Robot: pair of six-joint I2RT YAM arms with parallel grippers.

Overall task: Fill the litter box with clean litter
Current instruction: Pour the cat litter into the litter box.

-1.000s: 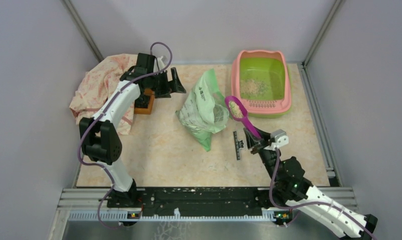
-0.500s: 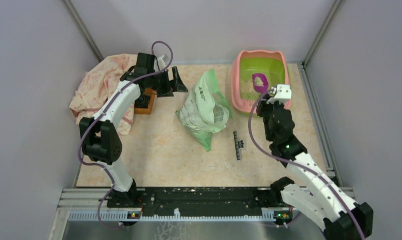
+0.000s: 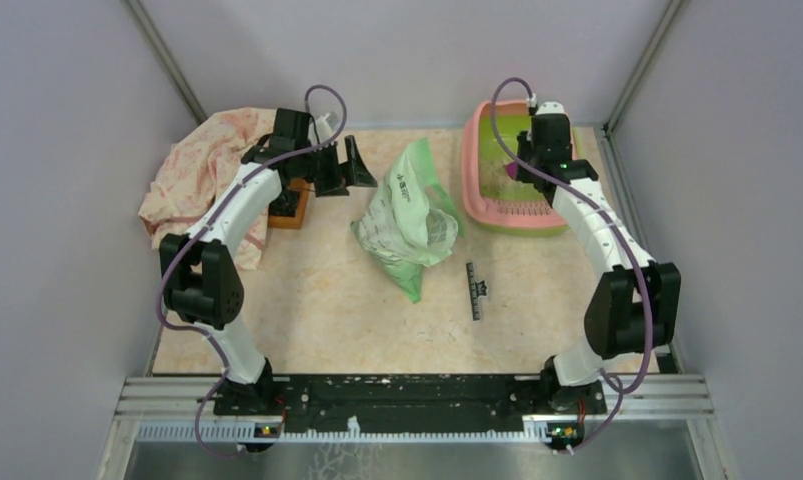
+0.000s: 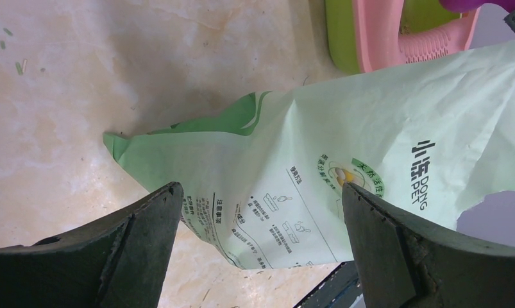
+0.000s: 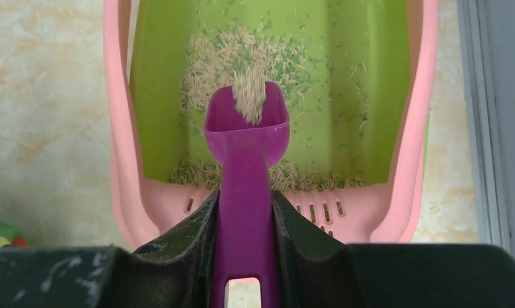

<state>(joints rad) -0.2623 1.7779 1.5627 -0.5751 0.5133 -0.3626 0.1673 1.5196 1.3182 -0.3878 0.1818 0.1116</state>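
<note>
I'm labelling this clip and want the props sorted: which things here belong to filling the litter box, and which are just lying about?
Part of the job:
- litter box
- litter
- purple scoop, held in the right gripper
- green bag

Just lying about:
- flowered cloth
- small wooden tray
- black strip

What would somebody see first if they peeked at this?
Probably the purple scoop, pinched in the right gripper, tipping beige litter into the pink and green litter box at the far right of the table. Next, the crinkly light green bag in the middle, with the left gripper open near it.
</note>
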